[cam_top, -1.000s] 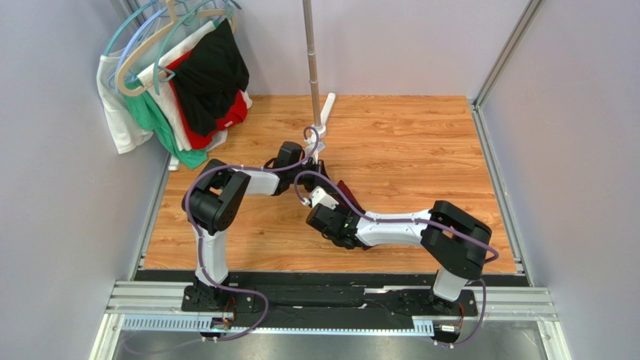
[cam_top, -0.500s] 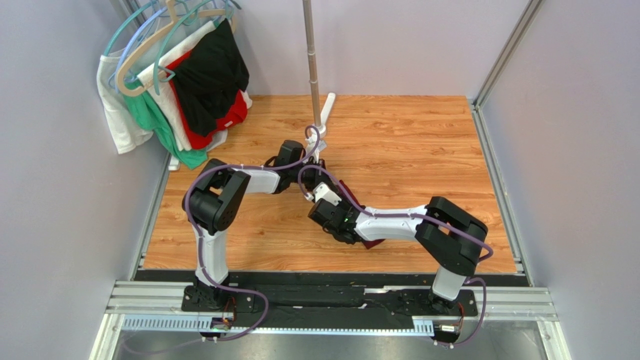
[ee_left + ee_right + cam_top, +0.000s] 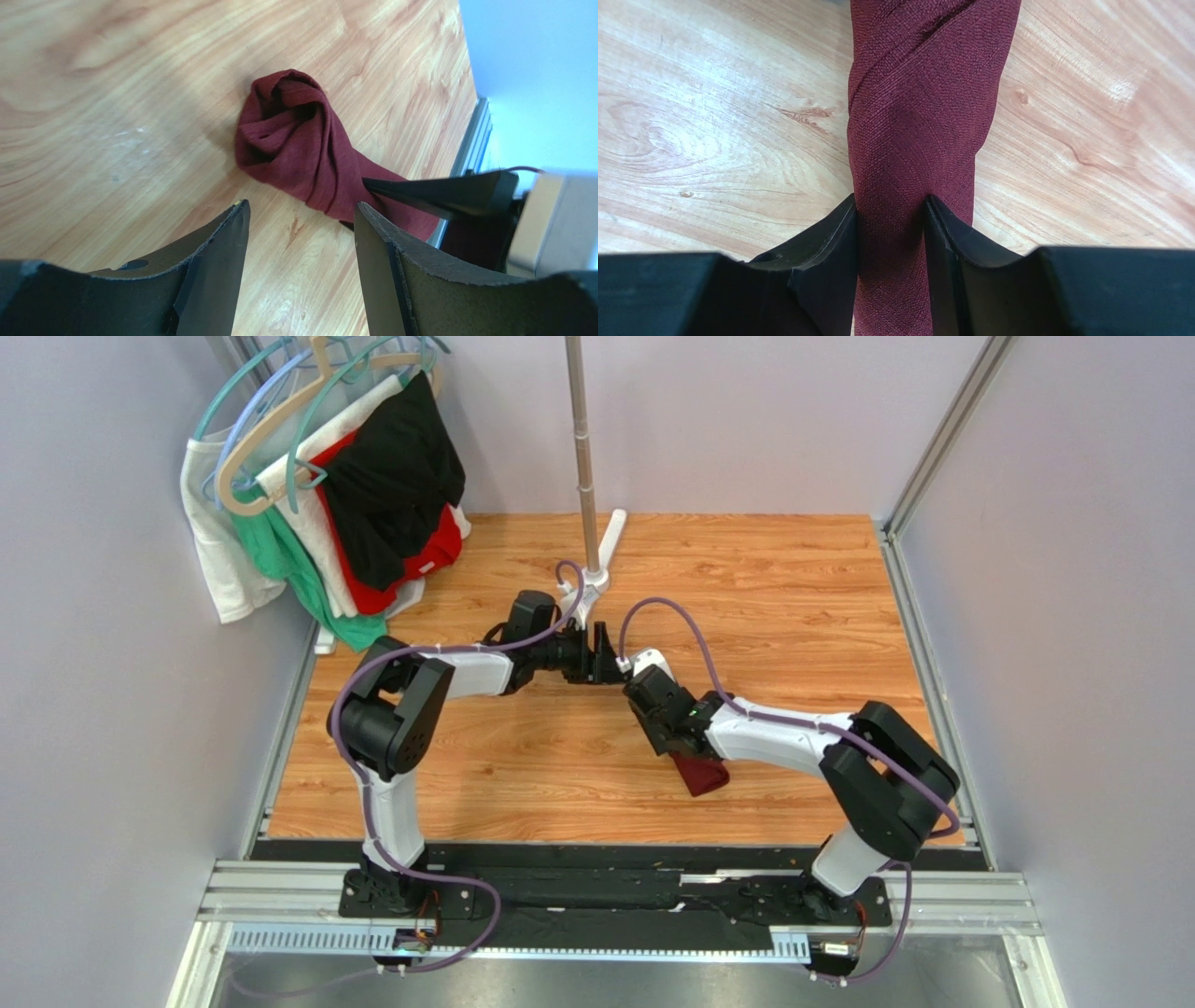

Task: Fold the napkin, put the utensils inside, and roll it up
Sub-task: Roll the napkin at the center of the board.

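In the right wrist view we see the right gripper (image 3: 890, 203) pinching the rolled napkin (image 3: 917, 126), which lies on the desk (image 3: 703, 105). Only the left wrist view shows the roll's twisted end, and the left gripper (image 3: 302, 208) spread near it, holding nothing.

The napkin (image 3: 917, 126) was matt woven cloth. The table (image 3: 703, 105) was smooth, faintly glossy wood. The right gripper (image 3: 889, 203) had matt black fingers (image 3: 822, 259).
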{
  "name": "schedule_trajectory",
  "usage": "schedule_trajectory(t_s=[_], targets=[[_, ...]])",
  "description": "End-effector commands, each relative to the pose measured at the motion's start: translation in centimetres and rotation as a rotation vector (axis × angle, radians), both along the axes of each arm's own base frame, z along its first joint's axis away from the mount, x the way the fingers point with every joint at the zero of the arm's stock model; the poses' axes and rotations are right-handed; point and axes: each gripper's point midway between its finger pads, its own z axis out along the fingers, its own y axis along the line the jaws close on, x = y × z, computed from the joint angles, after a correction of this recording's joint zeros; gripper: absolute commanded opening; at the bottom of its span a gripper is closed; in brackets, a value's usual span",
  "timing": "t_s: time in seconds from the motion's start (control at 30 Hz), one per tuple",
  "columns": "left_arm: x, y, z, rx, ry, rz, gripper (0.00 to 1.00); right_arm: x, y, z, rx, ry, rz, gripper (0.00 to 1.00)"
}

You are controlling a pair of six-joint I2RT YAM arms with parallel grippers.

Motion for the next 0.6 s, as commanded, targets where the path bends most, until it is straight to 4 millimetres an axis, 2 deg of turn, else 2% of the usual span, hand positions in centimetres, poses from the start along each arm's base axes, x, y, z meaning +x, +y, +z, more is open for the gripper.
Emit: schedule_trajectory(t_s=[0.0,0.1,0.4,0.57], targets=[[1.3,1.2,3.7,-0.078,-0.074,0.045,0.65,-0.1,1.1,1.2,0.174,0.044,-0.022,0.39],[1.3,1.6,4.5,-0.072,-0.095,0.048,0.66,0.5,0.7,1.7,0.23,0.057,-0.042,0.38],[0.2,2.7,5.6,-0.067,-0.119,0.056,0.66,1.5,-0.7,1.2,0.344,0.143,-0.104,0.37],[-0.7,3.3,6.5,-0.073,-0.142,0.058,0.67,1.6,-0.5,1.1,0.434,0.18,-0.112,0.36]])
